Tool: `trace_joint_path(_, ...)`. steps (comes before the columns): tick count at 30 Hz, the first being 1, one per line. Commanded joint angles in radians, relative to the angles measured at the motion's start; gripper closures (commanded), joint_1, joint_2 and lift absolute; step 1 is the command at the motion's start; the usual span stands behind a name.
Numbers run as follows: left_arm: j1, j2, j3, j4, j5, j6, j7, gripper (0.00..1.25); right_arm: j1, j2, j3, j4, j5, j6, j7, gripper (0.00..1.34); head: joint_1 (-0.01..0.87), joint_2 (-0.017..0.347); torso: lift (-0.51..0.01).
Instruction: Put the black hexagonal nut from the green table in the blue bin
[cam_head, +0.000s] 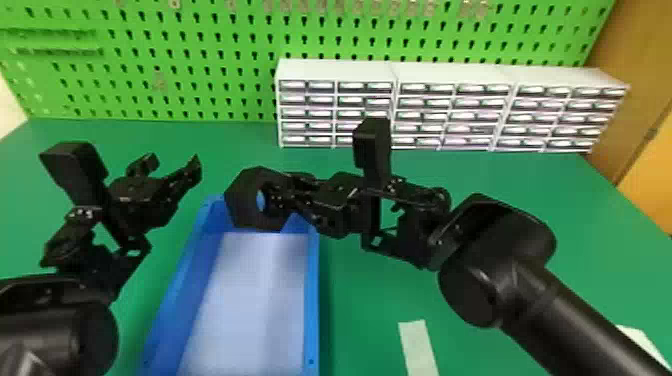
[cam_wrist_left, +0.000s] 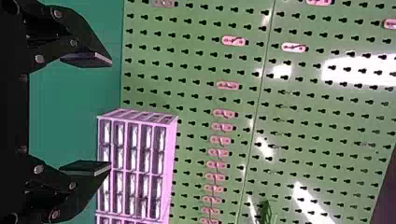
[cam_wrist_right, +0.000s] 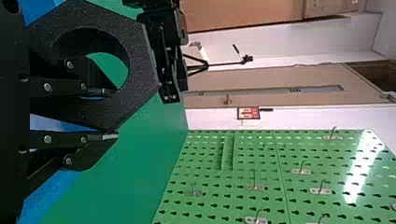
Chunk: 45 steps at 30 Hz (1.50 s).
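My right gripper (cam_head: 276, 199) is shut on one side of the black hexagonal nut (cam_head: 241, 199), above the far end of the blue bin (cam_head: 312, 300). A bit of blue shows through the nut's hole. In the right wrist view, the right gripper (cam_wrist_right: 116, 113) has one finger in the hole of the nut (cam_wrist_right: 141, 74) and the other against its outer side. Left of the bin, the left gripper (cam_head: 171, 166) stands open and empty; its pads are wide apart at the left gripper (cam_wrist_left: 110, 114) in the left wrist view.
White drawer cabinets (cam_head: 395, 70) stand at the back of the green table (cam_head: 500, 175), before a green pegboard (cam_head: 190, 60). A pale strip (cam_head: 419, 347) lies right of the bin. The left gripper is close to the bin's far left corner.
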<state>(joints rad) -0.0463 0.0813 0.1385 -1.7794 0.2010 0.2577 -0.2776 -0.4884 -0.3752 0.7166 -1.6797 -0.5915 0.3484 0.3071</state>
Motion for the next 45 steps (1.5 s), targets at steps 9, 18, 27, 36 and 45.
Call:
trace_joint_path(9, -0.004, 0.0, -0.007, 0.0, 0.0, 0.0, 0.0, 0.47, 0.013, 0.022, 0.021, 0.008, -0.004, 0.0, 0.0, 0.98, 0.691, 0.009, -0.097)
trace_joint_path(18, -0.006, 0.0, -0.008, 0.0, -0.002, 0.0, 0.0, 0.47, 0.002, 0.018, 0.041, 0.008, 0.016, 0.003, 0.0, 0.71, 0.691, 0.009, -0.097)
trace_joint_path(27, -0.009, 0.0, -0.011, 0.002, -0.006, 0.0, 0.0, 0.47, -0.001, 0.018, 0.04, 0.011, 0.019, 0.004, 0.0, 0.55, 0.691, 0.009, -0.097)
trace_joint_path(36, -0.01, 0.0, -0.011, 0.002, -0.005, 0.0, 0.0, 0.47, -0.001, 0.021, 0.032, 0.012, 0.024, 0.009, 0.0, 0.55, 0.691, 0.009, -0.097)
trace_joint_path(45, -0.009, 0.0, -0.013, 0.002, -0.005, 0.0, 0.0, 0.47, 0.013, 0.029, 0.003, 0.014, 0.039, 0.012, 0.0, 0.55, 0.691, 0.009, -0.097)
